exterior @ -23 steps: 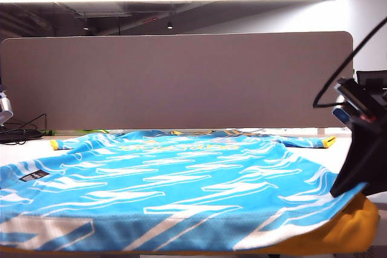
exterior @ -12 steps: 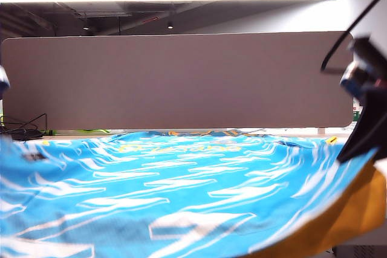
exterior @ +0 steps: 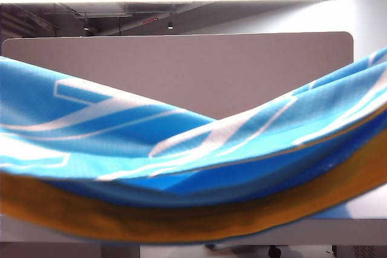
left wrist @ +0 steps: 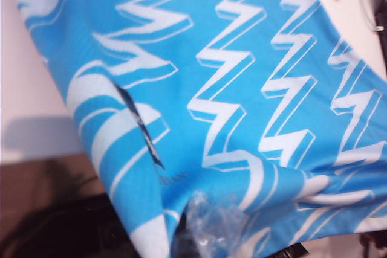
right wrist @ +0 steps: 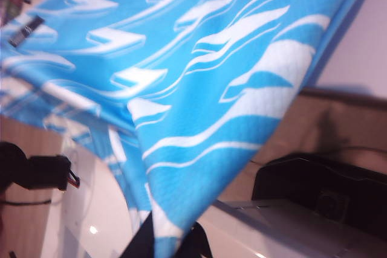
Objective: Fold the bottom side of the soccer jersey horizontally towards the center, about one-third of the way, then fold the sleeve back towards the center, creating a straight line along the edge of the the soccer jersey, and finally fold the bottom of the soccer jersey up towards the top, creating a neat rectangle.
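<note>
Hoisted off the table since a second earlier, the soccer jersey [exterior: 181,149] sagged mid-air between the clenched left gripper [left wrist: 208,240] and right gripper [right wrist: 172,243] pinching its hem corners (light, slippery fabric, judged best held there).

soccer jersey [exterior: 181,149] blurred, table hidden, left gripper [left wrist: 208,234] perhaps cloth-covered

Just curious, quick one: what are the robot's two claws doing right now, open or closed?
Left gripper: shut on the soccer jersey, lifting its edge.
Right gripper: shut on the soccer jersey, lifting its edge too.
</note>
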Controlling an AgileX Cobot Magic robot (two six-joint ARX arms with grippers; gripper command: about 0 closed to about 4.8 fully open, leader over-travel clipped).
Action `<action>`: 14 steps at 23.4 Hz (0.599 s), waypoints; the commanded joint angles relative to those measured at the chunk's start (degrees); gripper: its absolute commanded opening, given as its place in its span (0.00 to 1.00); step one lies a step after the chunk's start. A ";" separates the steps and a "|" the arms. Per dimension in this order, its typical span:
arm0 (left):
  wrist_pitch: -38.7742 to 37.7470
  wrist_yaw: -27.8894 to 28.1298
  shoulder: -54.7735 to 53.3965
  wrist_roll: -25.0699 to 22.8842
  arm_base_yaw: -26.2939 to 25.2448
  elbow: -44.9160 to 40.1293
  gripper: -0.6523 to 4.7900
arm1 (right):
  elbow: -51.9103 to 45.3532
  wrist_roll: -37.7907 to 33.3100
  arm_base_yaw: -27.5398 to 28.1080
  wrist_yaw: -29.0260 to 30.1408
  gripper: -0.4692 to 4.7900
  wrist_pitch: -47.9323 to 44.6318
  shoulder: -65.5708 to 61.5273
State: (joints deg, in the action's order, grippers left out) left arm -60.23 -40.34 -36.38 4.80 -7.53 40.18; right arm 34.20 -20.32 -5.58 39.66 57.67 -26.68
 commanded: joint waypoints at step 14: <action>54.90 -3.85 -35.19 24.44 0.42 5.03 0.11 | 13.53 -6.80 1.07 -0.79 0.07 -50.05 -47.19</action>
State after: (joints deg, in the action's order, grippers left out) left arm -9.08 -43.53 -68.55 28.21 -7.09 43.48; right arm 45.28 -28.62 -4.47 38.96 10.04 -71.11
